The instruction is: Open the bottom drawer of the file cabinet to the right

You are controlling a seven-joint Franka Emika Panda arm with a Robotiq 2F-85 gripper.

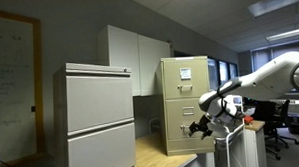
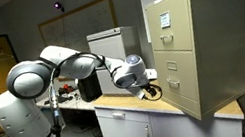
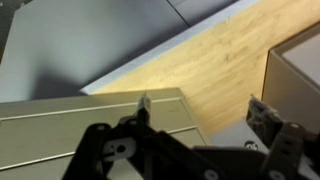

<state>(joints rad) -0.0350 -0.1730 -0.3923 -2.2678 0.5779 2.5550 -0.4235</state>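
The tan file cabinet stands on a wooden counter, and it also shows in an exterior view. Its uppermost front bears a white paper. The bottom drawer looks shut, flush with the fronts above; in an exterior view it is. My gripper is open and empty. It hangs just in front of the lower fronts, near bottom-drawer height, and contact cannot be told; in an exterior view it is. In the wrist view the open fingers frame a tan panel and the counter.
A wider light-grey cabinet stands beside the file cabinet on the wooden counter. White wall cupboards hang behind. Office chairs and desks are past the arm. The counter's edge runs below the gripper.
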